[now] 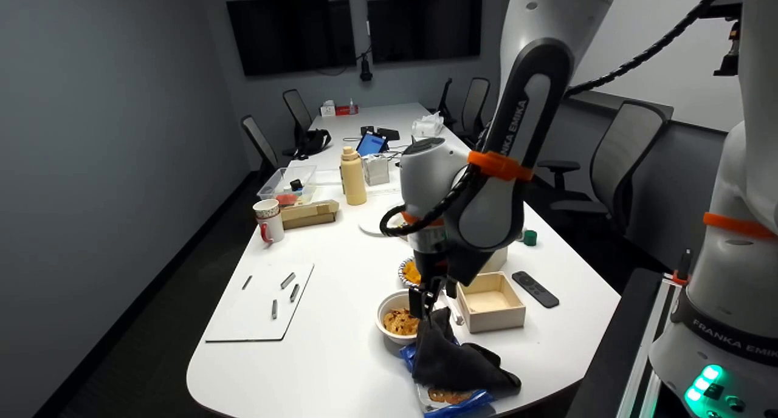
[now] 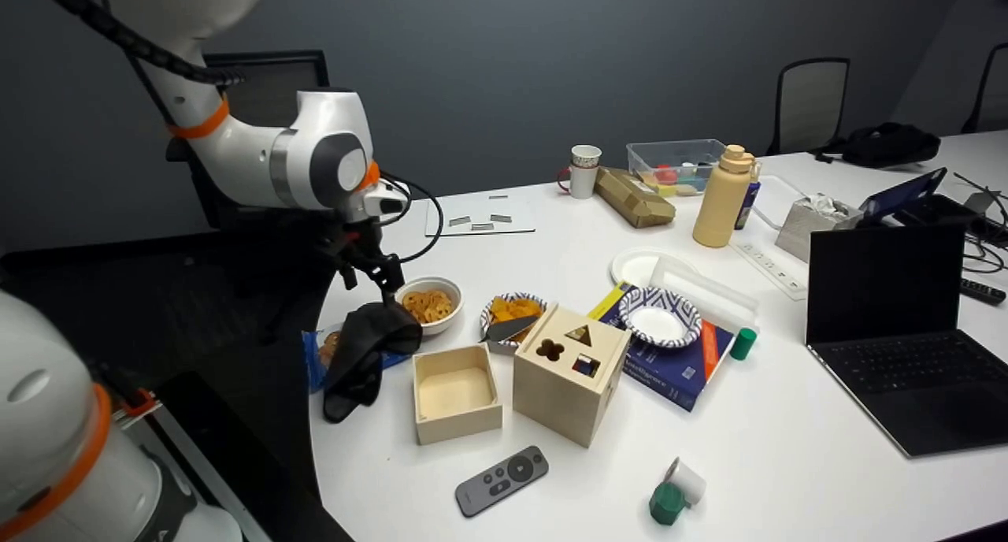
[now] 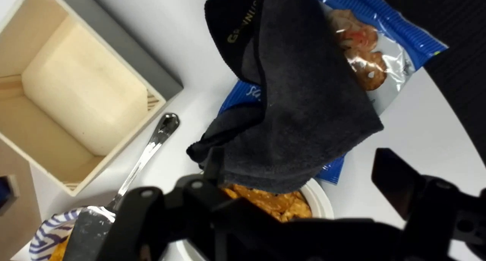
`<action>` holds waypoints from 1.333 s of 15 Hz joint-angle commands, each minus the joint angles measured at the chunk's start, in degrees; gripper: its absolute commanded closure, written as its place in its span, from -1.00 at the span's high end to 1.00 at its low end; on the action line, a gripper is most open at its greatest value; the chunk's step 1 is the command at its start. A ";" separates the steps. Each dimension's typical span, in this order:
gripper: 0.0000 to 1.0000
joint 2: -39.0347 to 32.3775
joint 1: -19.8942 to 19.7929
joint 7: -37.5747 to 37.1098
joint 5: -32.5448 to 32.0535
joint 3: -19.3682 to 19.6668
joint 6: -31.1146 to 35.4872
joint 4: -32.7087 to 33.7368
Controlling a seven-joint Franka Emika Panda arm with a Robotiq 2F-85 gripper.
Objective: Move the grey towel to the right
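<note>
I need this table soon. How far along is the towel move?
Done: the gripper looks positioned by the towel. In hand: perhaps a grasp; its fingers stand apart, clamping nothing. Left: probably gripping the towel, which lies across the cookie bag, and moving it right.

Grey walls (image 1: 115, 175), white table (image 1: 346, 284)
In an exterior view, screens (image 1: 422, 23) toward twelve o'clock, whiteboard (image 1: 674, 71) at two, chair (image 1: 629, 147) at three.

The grey towel (image 2: 368, 354) partly covers a blue packet (image 2: 316, 359).
</note>
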State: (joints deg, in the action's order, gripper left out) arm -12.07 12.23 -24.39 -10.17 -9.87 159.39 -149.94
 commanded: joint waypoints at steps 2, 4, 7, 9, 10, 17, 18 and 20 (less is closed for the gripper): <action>1.00 -13.28 3.45 -0.51 3.91 2.80 5.77 7.87; 1.00 -17.14 3.62 0.48 7.52 2.30 6.50 10.47; 0.45 -19.73 5.38 -0.53 11.65 2.82 4.44 13.08; 0.16 -19.61 7.26 -2.01 13.37 3.91 2.62 13.61; -0.02 -19.28 8.36 -2.82 13.84 4.65 1.72 13.70; -1.00 -13.85 14.68 -10.85 12.60 9.49 -5.02 12.59; -1.00 -12.12 15.68 -13.05 11.83 10.35 -7.13 12.29; -0.96 -8.55 18.18 -19.26 8.42 12.81 -12.18 12.00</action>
State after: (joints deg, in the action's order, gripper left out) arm -27.08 26.66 -35.69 1.95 -0.40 153.99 -136.44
